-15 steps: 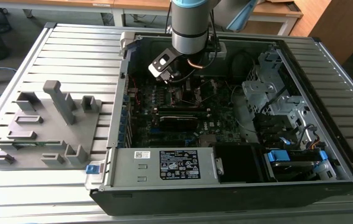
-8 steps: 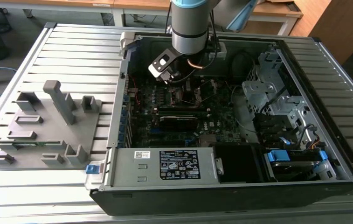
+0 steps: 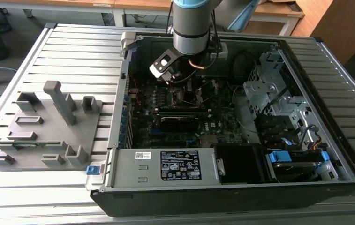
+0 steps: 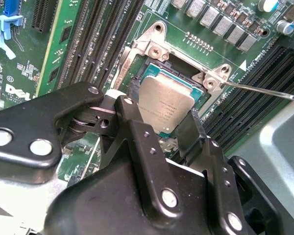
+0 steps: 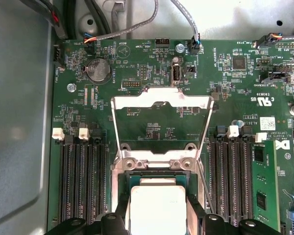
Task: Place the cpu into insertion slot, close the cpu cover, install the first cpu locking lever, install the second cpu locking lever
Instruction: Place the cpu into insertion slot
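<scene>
End effector [image 4: 162,110] clamped on the cpu [image 4: 160,98] over the insertion slot [image 5: 159,175]; cpu cover [image 5: 137,100] open

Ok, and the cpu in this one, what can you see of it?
The cpu is a flat square chip with a dull silver metal top bearing faint print and a greenish border. It lies top up over the insertion slot, clamped by the gripper, whose black fingers press two opposite edges. Whether it is fully seated cannot be told.
</scene>
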`<state>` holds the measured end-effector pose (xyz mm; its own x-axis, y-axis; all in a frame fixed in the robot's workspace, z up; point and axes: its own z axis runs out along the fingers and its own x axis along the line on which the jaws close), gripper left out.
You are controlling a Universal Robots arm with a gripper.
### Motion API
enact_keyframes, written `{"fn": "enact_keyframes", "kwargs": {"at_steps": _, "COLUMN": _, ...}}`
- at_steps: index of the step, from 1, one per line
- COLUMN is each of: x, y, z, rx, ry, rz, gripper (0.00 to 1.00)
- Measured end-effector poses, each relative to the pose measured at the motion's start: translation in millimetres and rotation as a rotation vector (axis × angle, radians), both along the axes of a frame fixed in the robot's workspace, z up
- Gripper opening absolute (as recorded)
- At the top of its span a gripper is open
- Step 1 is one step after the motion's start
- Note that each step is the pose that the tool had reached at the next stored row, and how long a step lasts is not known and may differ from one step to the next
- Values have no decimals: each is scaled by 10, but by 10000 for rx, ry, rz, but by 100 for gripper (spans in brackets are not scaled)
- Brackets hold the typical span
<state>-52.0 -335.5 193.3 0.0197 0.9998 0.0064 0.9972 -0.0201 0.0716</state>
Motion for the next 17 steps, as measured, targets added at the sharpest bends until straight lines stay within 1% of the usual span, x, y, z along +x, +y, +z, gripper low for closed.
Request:
{"fn": "enact_keyframes", "kwargs": {"at_steps": 3, "x": 1, "y": 0, "z": -5, "rx": -2, "ry": -2, "rz": -1, "gripper": 54}}
{"fn": "enact_keyframes", "kwargs": {"at_steps": 8, "x": -1, "y": -2, "z": -35, "rx": -11, "ry": -13, "rz": -1, "gripper": 54}}
{"fn": "enact_keyframes", "kwargs": {"at_steps": 17, "x": 0, "y": 0, "z": -40, "rx": -2, "ry": -19, "rz": 0, "gripper": 54}}
